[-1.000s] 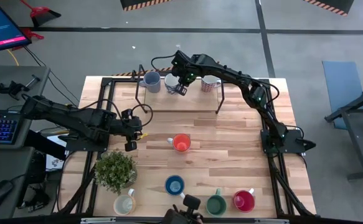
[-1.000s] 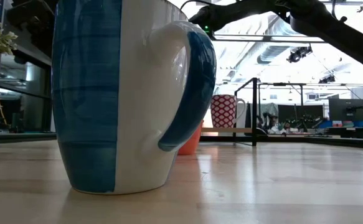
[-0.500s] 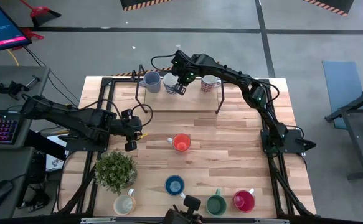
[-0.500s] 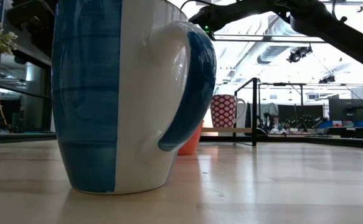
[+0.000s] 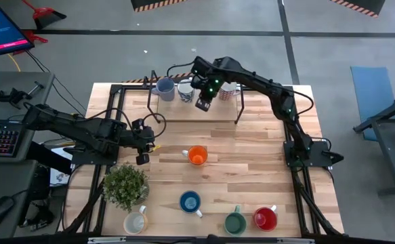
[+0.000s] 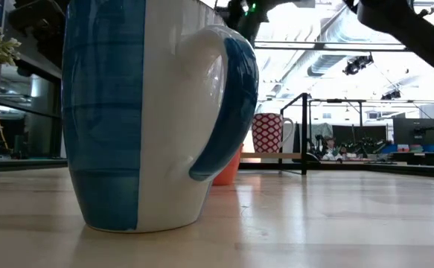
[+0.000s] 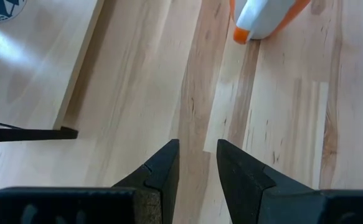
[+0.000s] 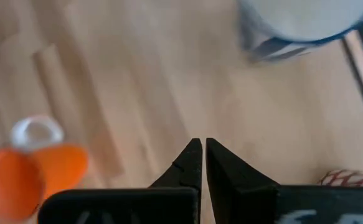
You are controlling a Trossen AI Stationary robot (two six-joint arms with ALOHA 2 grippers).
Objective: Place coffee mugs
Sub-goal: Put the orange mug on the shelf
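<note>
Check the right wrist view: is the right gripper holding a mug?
No. The right gripper is shut on nothing, above bare wood, with the orange mug and the grey-blue mug off to its sides.

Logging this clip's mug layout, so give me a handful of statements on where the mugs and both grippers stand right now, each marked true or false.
1. The right gripper holds a mug. False: its jaws are shut on nothing, above the table's far edge.
2. The orange mug stands alone mid-table. True.
3. The potted plant stands next to the red mug. False: the cream mug is its neighbour; the red one is near the opposite front corner.
4. The left gripper is empty, its jaws slightly apart. True.
5. The blue mug lies tipped over. False: it stands upright.
</note>
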